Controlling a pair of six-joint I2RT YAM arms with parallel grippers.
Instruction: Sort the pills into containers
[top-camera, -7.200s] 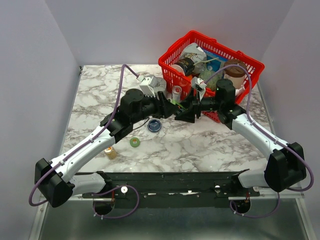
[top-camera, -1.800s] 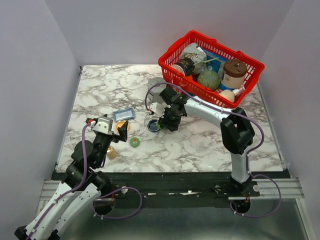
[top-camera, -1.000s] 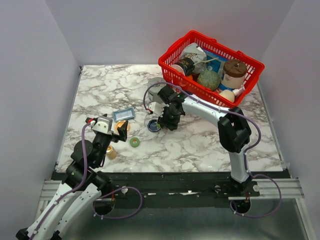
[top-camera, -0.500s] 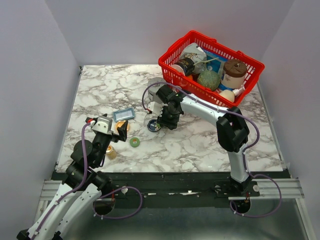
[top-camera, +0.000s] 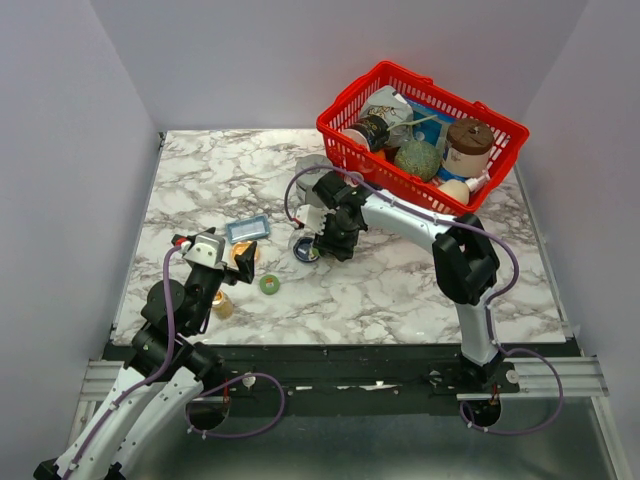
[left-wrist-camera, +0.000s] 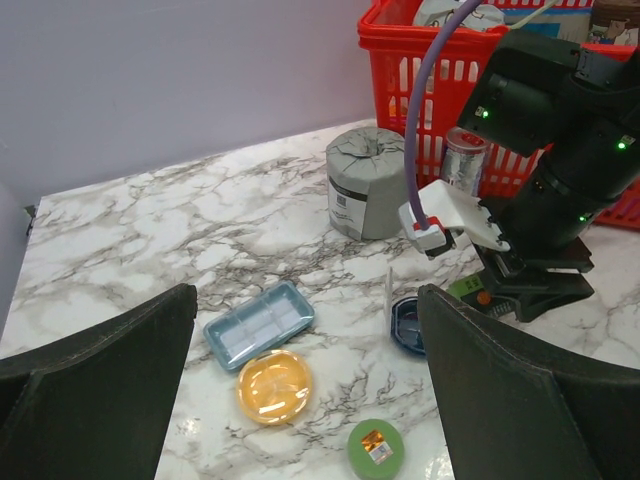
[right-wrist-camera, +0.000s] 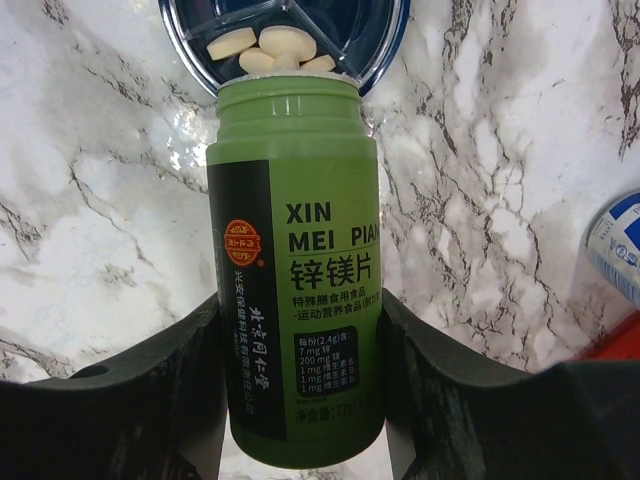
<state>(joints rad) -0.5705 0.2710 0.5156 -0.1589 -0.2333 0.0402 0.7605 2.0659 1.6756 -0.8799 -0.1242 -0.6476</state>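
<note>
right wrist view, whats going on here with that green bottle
The right gripper grips a green pill bottle, tipped with its open mouth over the dark blue dish. A few pale round tablets lie in one compartment of that dish. The left gripper hangs open and empty near the orange dish, which looks empty. A green cap lies beside that dish.

Overhead and 2 wrist views share blue dish (left-wrist-camera: 405, 326).
</note>
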